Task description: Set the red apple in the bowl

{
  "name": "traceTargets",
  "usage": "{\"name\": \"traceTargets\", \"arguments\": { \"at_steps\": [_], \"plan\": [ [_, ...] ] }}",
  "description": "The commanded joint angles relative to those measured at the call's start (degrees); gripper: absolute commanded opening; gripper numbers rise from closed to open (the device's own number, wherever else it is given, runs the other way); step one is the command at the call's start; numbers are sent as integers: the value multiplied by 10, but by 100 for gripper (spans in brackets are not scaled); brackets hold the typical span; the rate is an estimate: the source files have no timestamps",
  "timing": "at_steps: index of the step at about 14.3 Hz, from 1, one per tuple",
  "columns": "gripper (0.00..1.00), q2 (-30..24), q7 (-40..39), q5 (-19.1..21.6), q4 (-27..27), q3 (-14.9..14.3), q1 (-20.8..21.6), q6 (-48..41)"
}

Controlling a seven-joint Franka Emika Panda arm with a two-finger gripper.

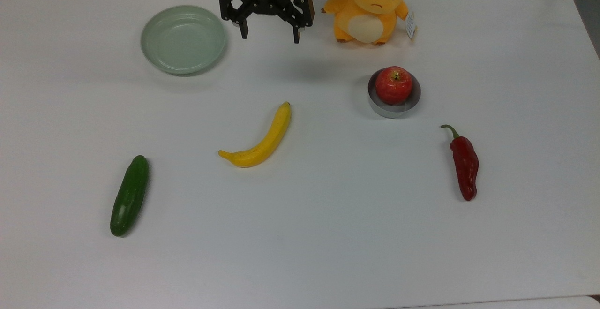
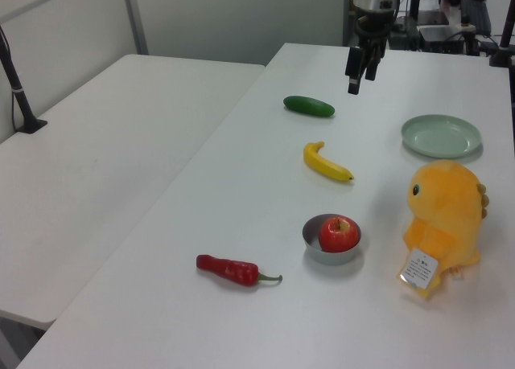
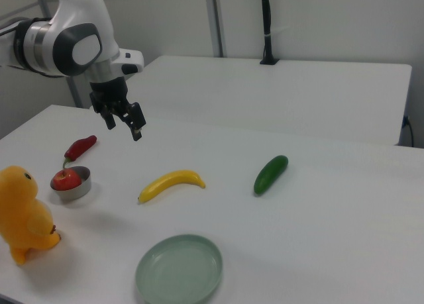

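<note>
The red apple sits inside the small grey bowl, stem dimple up, in the top view's right half. My gripper hangs above the table near its far edge in the top view, between the pale-green dish and the plush toy. It is well off to the top view's left of the bowl. Its fingers are spread open and hold nothing.
A pale-green dish and an orange plush toy flank the gripper. On the white table lie a banana, a cucumber and a dark-red chili pepper.
</note>
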Motion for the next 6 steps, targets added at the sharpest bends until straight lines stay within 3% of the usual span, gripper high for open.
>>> {"name": "traceTargets", "arguments": {
  "at_steps": [1, 6],
  "plan": [
    [100, -20, -22, 8, -26, 1, 4, -7],
    [100, -20, -29, 8, -25, 1, 4, -7]
  ]
}}
